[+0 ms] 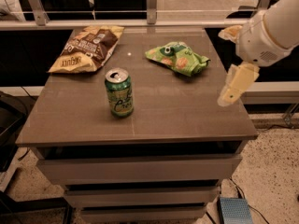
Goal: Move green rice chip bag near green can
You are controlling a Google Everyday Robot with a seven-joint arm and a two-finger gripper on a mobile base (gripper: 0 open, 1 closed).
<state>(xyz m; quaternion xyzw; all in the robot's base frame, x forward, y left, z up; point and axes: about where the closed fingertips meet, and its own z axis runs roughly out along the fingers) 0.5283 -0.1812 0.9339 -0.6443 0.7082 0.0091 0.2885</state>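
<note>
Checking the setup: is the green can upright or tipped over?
Upright: the green can stands on its base on the table, silver top facing up. The gripper hovers beside the table's right edge.

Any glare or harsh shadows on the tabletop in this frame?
Camera view: dim, warm light; one small glare spot on the table behind the green can; no glare on the green rice chip bag; gripper, brightly lit, hangs beyond the table's right edge.

Brown-and-yellow chip bag (86, 48) at far left corner of table (187, 113); blue box (233, 211) on floor (275, 171)
</note>
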